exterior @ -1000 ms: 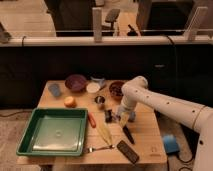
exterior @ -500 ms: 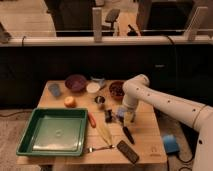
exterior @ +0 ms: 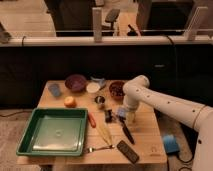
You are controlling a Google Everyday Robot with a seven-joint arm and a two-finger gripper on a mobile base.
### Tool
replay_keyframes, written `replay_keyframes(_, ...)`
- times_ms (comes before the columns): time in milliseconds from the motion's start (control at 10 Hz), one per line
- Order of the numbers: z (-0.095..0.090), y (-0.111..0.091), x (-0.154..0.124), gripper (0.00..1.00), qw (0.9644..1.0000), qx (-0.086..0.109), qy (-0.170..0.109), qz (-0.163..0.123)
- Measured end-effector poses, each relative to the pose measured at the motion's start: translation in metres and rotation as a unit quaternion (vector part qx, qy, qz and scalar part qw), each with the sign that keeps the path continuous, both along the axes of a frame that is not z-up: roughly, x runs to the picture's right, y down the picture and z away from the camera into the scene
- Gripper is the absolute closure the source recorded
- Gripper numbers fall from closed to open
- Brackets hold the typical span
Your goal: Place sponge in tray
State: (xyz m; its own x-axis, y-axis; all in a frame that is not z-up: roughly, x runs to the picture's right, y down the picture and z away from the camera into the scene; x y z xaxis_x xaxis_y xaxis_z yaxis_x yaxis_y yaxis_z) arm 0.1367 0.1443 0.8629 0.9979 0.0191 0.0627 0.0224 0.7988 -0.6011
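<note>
My gripper [exterior: 129,119], jaws spread and holding nothing, hangs over the small light-blue soft sponge [exterior: 121,113] on the wooden desk [exterior: 145,131], right of the large green plastic tray [exterior: 52,131], the sponge's long axis unclear.

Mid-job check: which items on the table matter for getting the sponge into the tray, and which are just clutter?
Job items:
small light-blue sponge, beside the claw
large green plastic tray, front left
claw, open, above the table's right side

Clutter:
purple bowl
small blue cup
orange fruit
black remote
</note>
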Motion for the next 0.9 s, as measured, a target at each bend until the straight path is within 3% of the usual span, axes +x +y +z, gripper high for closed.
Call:
replay_keyframes(500, 0.027, 0.001, 0.003, 0.22, 0.9999, 0.014, -0.004, -0.003)
replay_keyframes(900, 0.033, 0.001, 0.005, 0.62, 0.9996, 0.029, -0.006, 0.003)
